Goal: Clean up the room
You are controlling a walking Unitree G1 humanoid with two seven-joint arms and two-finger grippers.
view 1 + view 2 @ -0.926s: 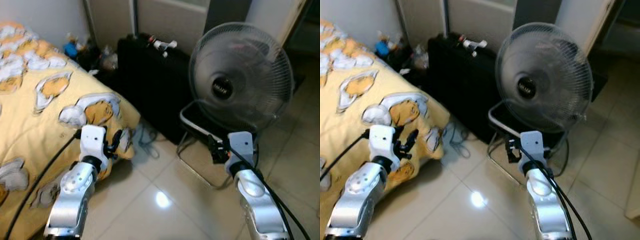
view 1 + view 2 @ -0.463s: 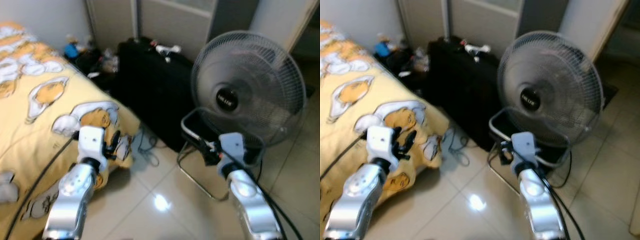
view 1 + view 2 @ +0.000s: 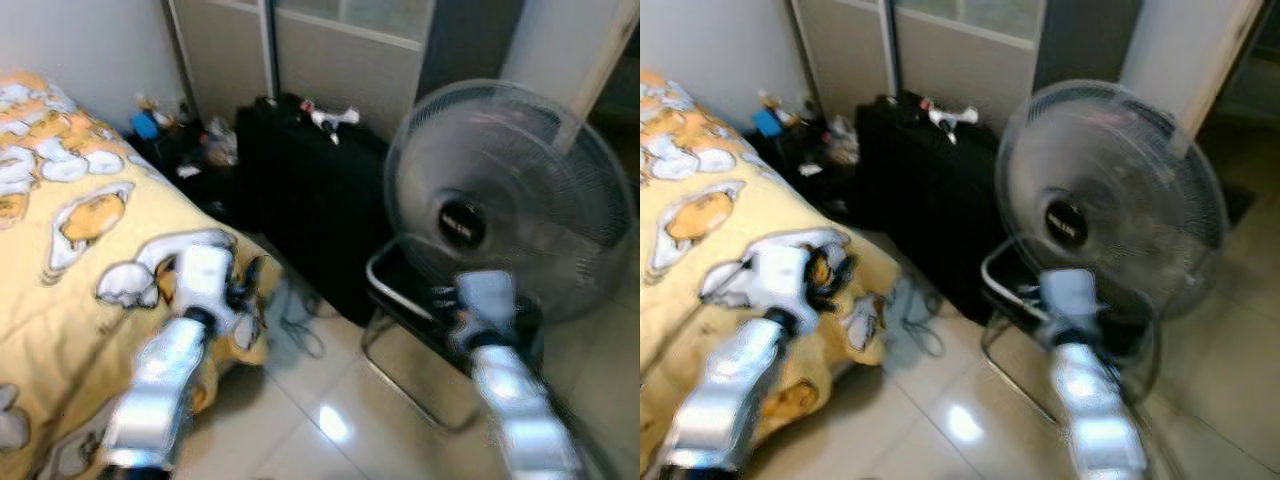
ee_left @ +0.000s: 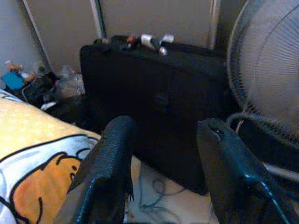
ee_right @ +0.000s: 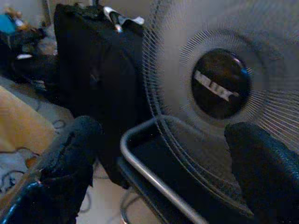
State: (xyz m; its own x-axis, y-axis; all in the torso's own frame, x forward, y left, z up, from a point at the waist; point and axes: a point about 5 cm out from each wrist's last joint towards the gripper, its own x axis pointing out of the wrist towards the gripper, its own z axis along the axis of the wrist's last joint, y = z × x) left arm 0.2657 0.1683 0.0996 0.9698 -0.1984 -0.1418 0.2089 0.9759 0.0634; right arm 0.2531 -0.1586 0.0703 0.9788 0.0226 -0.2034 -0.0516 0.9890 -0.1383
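The robot stands between the bed (image 3: 60,300), with its yellow cartoon-print cover, and a big floor fan (image 3: 510,200), both arms raised and blurred in the head views. The left gripper (image 4: 161,172) has its fingers spread with nothing between them, pointed toward the black suitcase (image 3: 310,200); the right gripper (image 5: 159,172) is spread wide too, empty, facing the fan's grille. What looks like tidying work sits in the corner: a heap of small clutter (image 3: 175,130) on the floor between bed and suitcase, loose cables (image 3: 295,320) trailing on the tiles, and a few small items (image 3: 325,115) on top of the suitcase. From here that mess remains to be dealt with, and neither tool carries anything
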